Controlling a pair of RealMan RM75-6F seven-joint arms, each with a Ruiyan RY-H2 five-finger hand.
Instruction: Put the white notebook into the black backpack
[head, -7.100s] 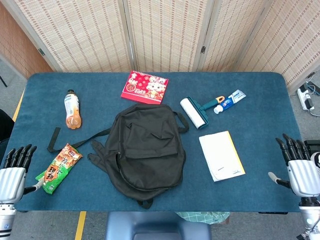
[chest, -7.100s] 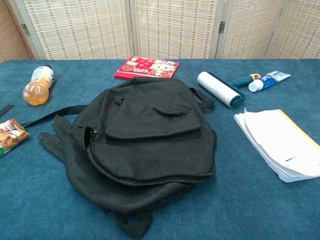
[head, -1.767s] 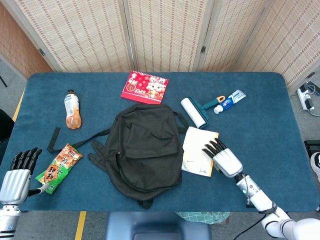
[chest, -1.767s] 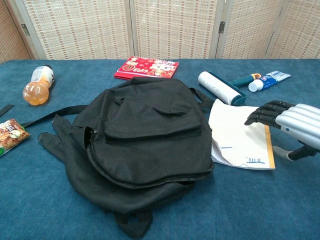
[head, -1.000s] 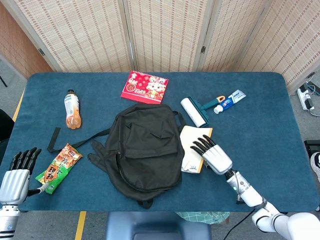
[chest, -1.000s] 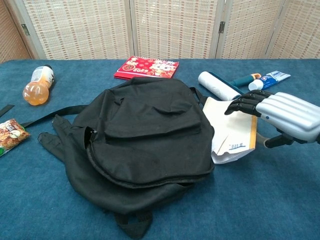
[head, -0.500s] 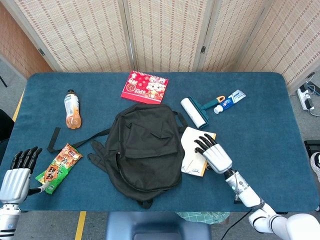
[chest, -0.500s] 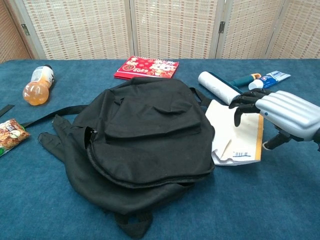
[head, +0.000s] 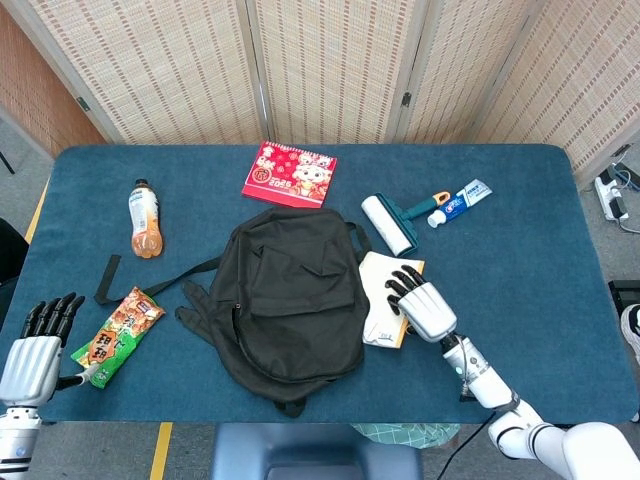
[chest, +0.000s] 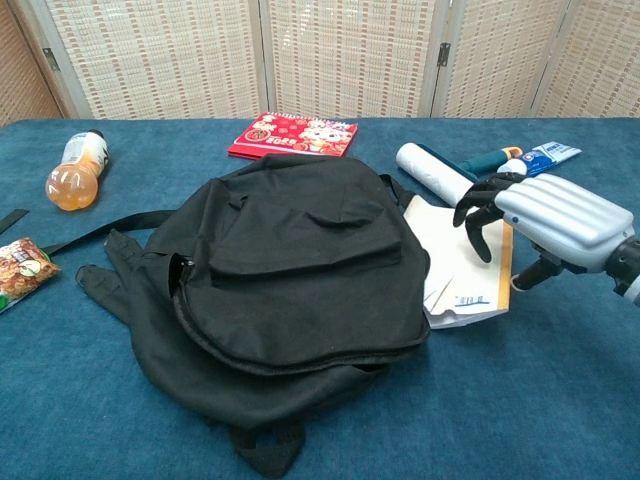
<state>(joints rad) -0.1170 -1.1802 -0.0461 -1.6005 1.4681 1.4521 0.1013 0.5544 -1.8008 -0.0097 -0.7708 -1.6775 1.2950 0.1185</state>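
Under the right hand (chest: 545, 222), fingers spread and curled down, the white notebook (chest: 455, 270) is pressed, the black backpack (chest: 290, 290) touching leftward.

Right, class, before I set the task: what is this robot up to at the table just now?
The robot's right hand rests with curled fingers on the white notebook with a yellow edge, which lies on the blue table tight against the right side of the black fabric backpack. The backpack lies flat and the notebook is not yet inside it. The left hand sits idle at the table's near left corner, fingers apart, beside a green snack packet.
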